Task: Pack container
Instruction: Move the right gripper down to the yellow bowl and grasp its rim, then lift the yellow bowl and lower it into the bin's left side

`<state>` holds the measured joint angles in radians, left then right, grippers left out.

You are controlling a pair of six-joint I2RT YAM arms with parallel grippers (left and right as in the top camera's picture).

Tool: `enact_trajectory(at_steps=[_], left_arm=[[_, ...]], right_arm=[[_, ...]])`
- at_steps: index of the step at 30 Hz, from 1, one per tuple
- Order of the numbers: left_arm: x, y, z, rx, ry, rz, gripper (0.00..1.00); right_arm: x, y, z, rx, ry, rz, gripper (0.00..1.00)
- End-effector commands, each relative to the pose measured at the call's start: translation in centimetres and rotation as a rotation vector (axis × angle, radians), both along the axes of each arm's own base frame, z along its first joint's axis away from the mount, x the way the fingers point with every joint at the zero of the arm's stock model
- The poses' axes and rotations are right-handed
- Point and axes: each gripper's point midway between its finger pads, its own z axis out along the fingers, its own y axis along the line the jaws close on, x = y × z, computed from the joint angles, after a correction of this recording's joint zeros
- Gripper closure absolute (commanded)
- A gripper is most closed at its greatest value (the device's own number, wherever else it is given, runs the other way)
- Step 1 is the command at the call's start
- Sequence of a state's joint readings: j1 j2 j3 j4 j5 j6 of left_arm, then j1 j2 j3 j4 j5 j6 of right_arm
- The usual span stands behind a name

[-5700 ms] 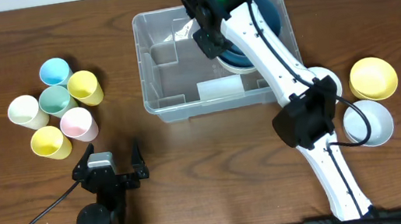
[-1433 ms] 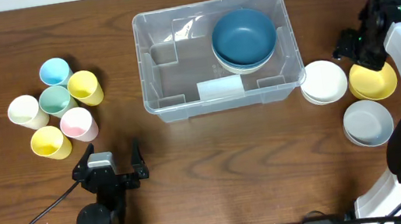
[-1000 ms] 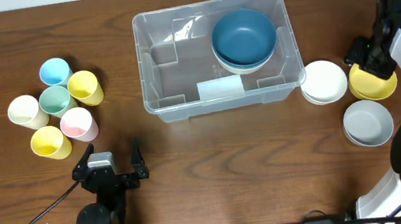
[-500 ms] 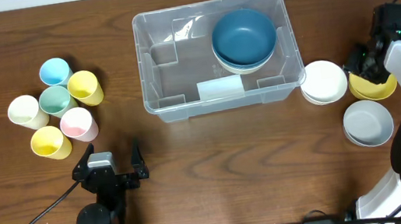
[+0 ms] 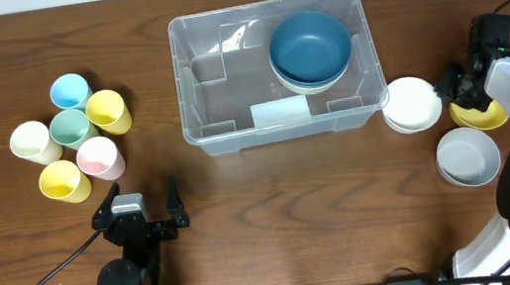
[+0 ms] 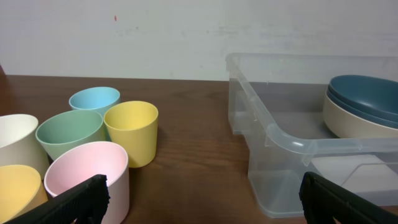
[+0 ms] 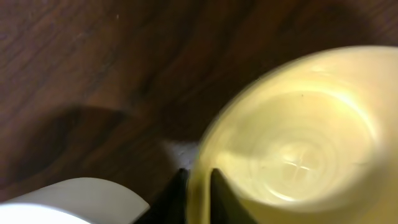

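A dark wooden surface [image 5: 272,190] carries the clear plastic container [image 5: 229,101], which sits at the far middle of it with its rim up and a small white label on its near wall. Inside the container, against its right end, a blue bowl [image 5: 310,45] nests in a cream bowl [image 6: 354,127]; the rest of the container's floor is bare. Just to the right of the container lies a white bowl [image 5: 412,103], almost touching its near right corner. A grey bowl [image 5: 468,155] rests farther right of the container and nearer the camera's lower edge, and a yellow bowl [image 7: 298,137] sits right of the container, beyond the white one. Well to the left of the container stands a cluster of six pastel cups [image 5: 71,126], all upright and touching. The right gripper [image 7: 198,190] is right of the container, its fingers pinched on the yellow bowl's rim, one inside and one outside. The left gripper [image 5: 141,200] rests left of and nearer than the container, fingers spread apart, holding nothing.
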<state>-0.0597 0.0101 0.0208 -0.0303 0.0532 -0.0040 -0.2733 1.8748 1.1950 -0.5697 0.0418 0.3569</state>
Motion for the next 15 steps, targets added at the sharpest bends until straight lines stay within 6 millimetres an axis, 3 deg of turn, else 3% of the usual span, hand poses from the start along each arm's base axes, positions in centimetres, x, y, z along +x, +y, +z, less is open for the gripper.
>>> enact_trajectory(at_steps=[1, 8, 11, 15], left_arm=[[-0.1, 0.1, -1.6, -0.009, 0.047, 0.006, 0.02], [-0.1, 0.1, -1.6, -0.009, 0.047, 0.006, 0.02], [-0.1, 0.1, -1.6, -0.009, 0.047, 0.006, 0.02], [-0.1, 0.1, -1.6, -0.009, 0.047, 0.006, 0.02]], right_arm=[[-0.2, -0.4, -0.4, -0.003, 0.007, -0.015, 0.95], [1.1, -1.0, 1.2, -0.018, -0.031, -0.020, 0.99], [2.2, -1.3, 4.1, -0.029, -0.060, -0.011, 0.99], [3.9, -1.5, 10.3, -0.057, -0.122, 0.033, 0.99]])
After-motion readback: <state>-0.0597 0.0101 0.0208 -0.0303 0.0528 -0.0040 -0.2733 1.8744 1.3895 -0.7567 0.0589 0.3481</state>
